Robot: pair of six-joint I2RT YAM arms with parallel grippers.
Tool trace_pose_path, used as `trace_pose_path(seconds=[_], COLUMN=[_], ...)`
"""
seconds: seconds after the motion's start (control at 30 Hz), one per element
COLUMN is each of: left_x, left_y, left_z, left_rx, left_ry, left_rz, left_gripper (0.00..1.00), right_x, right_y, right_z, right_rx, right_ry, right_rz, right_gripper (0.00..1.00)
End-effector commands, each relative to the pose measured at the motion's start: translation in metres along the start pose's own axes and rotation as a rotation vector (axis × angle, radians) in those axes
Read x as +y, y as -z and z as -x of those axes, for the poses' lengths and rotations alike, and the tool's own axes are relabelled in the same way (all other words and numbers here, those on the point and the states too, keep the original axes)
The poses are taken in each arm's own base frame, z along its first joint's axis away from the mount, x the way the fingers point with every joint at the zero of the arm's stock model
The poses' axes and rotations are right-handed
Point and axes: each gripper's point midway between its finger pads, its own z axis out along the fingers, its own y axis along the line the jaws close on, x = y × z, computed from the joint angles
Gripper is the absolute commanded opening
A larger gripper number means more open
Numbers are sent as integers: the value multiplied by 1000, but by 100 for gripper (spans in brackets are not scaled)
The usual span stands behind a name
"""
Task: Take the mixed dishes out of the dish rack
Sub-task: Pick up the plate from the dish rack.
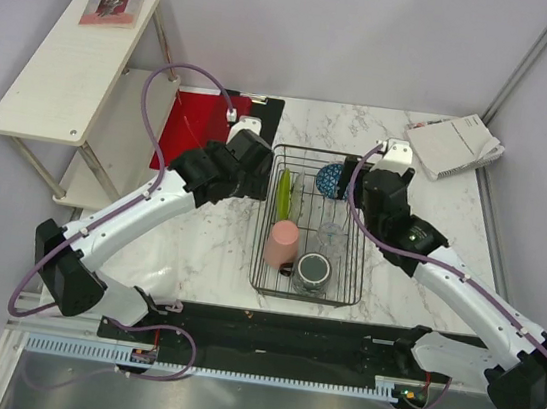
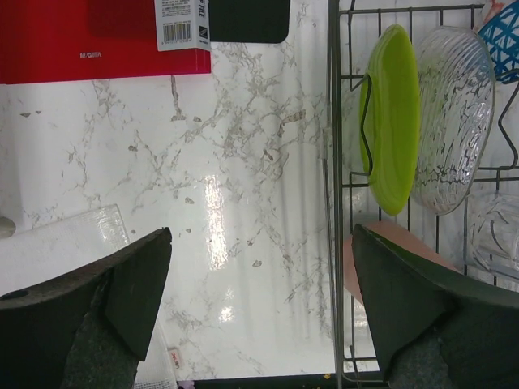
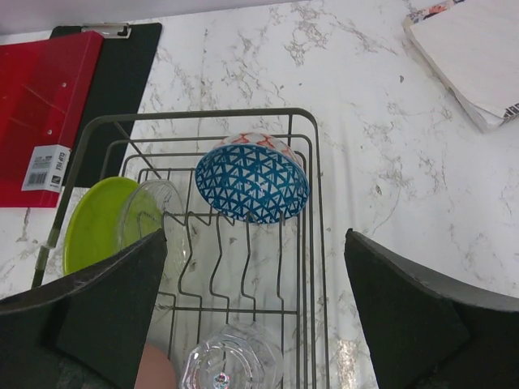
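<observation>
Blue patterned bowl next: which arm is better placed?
Right. The right gripper, open, hangs above the blue patterned bowl; the left gripper is mostly over table at the left wall of the dish rack, by the lime-green plate.

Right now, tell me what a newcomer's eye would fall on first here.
The black wire rack in the middle of the marble table, with a lime-green plate standing on edge at its left, a blue patterned bowl at the back and a pink cup near the front. A red file box lies beyond its left side.
</observation>
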Motion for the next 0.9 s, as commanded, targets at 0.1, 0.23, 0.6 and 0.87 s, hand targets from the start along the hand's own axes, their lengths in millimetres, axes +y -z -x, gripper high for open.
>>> trace_pose_path(seconds=[0.1, 0.23, 0.6, 0.87], left_x=[-1, 2, -24, -67], left_y=[-4, -9, -14, -43], left_z=[12, 26, 74, 65], left_rx=[-34, -63, -136, -74], left_ry=[-34, -81, -244, -221], left_rz=[18, 73, 138, 45], left_gripper=[96, 92, 73, 72], right_x=[-1, -2, -8, -5], right_y=[-3, -5, -4, -5], right_z=[-10, -21, -26, -26], right_rx=[30, 53, 56, 60], right_ry=[31, 26, 31, 18], right_rz=[-11, -11, -34, -31], right_gripper=[98, 98, 98, 98])
